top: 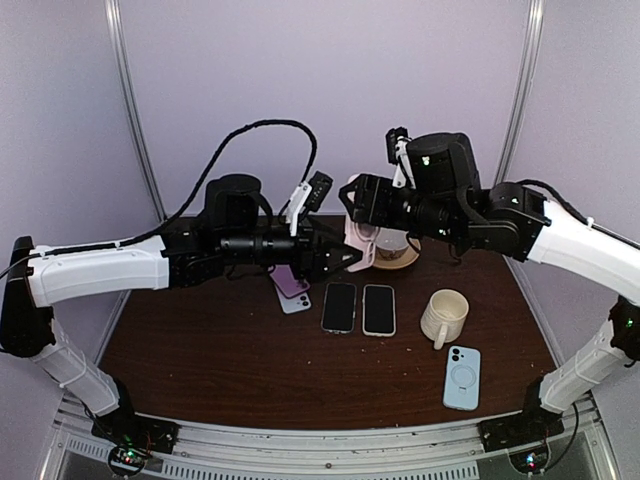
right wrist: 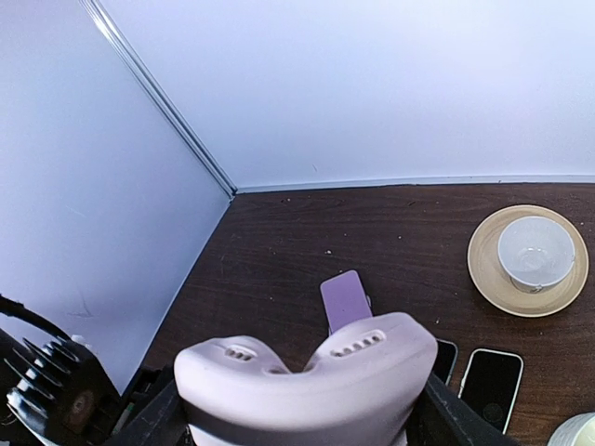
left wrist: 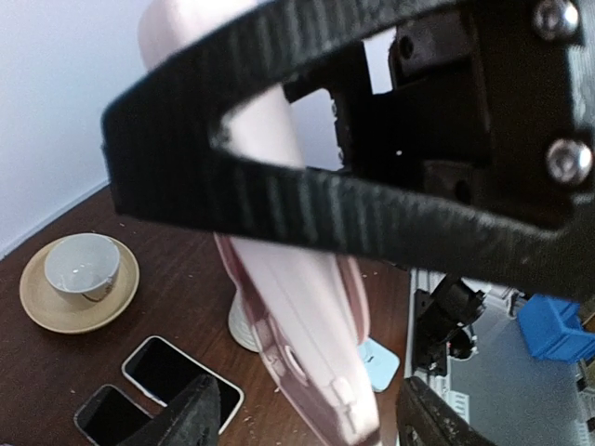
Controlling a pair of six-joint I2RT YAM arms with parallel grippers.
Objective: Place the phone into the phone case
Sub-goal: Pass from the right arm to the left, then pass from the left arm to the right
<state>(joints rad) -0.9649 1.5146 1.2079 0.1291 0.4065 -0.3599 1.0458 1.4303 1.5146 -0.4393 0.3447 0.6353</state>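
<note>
Two pale walls, dark table, pink case

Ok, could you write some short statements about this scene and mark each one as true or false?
1. The right gripper holds the pink case above the table. True.
2. Two phones with dark screens lie side by side on the table. True.
3. The light blue case lies on the saucer. False: it lies flat on the table, and the saucer holds a cup.
4. The cream mug lies on its side. False: it stands upright.
</note>
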